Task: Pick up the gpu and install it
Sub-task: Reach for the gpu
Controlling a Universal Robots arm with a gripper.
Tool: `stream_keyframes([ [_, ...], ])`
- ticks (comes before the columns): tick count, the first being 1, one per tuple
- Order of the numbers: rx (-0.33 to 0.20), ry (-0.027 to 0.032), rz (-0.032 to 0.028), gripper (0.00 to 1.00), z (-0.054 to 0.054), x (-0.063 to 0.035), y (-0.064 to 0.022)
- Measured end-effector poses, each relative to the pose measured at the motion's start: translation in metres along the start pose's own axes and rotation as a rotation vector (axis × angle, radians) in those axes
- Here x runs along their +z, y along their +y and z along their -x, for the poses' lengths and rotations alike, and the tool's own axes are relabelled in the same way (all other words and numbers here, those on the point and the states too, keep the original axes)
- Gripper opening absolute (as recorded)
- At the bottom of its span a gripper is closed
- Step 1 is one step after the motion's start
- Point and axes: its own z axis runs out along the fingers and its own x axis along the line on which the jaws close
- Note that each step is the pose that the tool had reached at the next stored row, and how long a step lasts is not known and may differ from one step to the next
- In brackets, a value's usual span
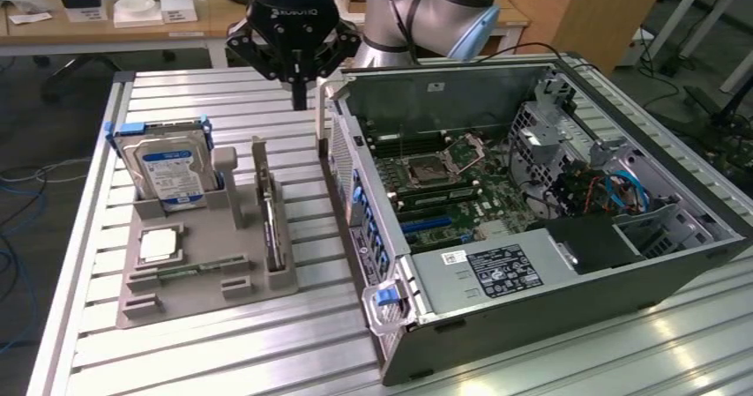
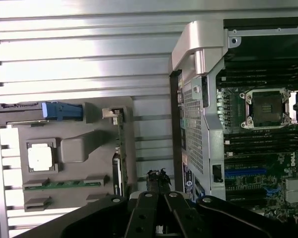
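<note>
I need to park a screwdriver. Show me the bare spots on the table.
Bare slats lie nearer the camera than the grey tray, more beyond the hard drive. The strip between gpu and computer case is tight.

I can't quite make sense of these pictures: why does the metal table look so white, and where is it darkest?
Wrist view: light glares off the slatted table, turning its slats nearly white, and the square chip on the grey tray is bleached too. Exterior view: bright streaks lie on the slats at the lower right, and the inside of the computer case is darker.

Thin gpu (image 1: pixel 270 228) on edge in gray holder (image 1: pixel 194 297)
</note>
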Motion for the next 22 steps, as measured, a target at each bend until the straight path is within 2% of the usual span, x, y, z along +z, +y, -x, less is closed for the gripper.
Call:
stream_keyframes([
  [22, 0.000, 0.0000, -0.0001, 0.11, -0.033, -0.0009, -0.0025],
])
